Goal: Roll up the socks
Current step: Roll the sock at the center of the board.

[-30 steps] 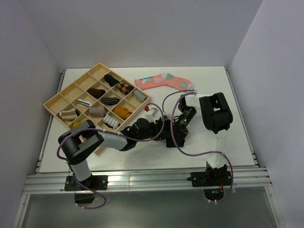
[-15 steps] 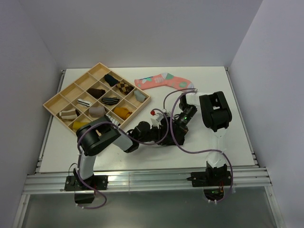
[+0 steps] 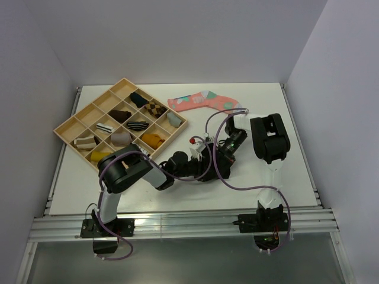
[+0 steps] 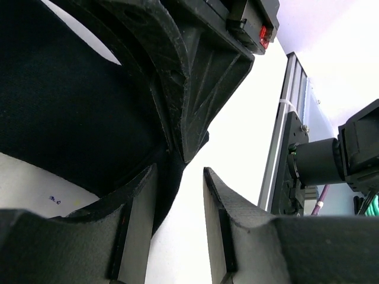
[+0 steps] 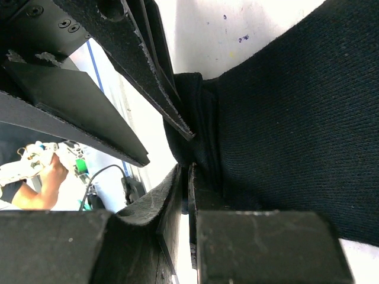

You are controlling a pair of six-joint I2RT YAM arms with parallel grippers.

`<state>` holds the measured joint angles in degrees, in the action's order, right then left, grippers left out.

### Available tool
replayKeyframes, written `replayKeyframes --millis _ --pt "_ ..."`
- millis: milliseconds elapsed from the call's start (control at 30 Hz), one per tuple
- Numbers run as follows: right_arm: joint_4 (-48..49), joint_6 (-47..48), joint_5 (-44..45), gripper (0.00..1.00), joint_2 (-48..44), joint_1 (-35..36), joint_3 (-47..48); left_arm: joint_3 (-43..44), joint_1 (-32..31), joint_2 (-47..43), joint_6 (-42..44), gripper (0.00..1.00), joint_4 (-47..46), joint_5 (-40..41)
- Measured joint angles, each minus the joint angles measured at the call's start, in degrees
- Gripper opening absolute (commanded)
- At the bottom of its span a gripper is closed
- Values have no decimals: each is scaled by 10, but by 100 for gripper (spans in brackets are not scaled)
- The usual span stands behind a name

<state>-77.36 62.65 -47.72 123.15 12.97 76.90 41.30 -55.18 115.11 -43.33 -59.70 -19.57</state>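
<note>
One black sock (image 5: 284, 118) mid-table (image 3: 296, 118) - right gripper (image 5: 185, 177) pinched on its edge, left gripper (image 4: 177, 177) with jaws apart beside it. One pink sock (image 3: 204, 100) and one tray (image 3: 90, 104) behind.

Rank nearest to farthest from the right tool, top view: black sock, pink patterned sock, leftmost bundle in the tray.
1. black sock: clamped in the right tool, table centre.
2. pink patterned sock: behind it, near the back edge.
3. leftmost bundle: far left, in the wooden tray.
</note>
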Motion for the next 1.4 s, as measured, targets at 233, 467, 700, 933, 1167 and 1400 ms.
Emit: replayKeyframes --millis 233,467,700,933,1167,1400 --pt "4 2 0 11 -7 0 -15 9 -3 0 16 42 15 12" --pt "12 9 3 11 -23 0 -31 16 -6 -6 38 43 38 29" --pt "11 16 16 10 -38 0 -45 23 -5 -15 62 43 81 47" --pt "8 16 20 10 -38 -1 -46 52 -4 -15 72 44 92 28" --pt "7 15 24 10 -38 -6 -46 61 -4 1 73 43 89 -4" --pt "6 8 20 9 -38 -20 -38 67 -2 31 67 43 61 -35"
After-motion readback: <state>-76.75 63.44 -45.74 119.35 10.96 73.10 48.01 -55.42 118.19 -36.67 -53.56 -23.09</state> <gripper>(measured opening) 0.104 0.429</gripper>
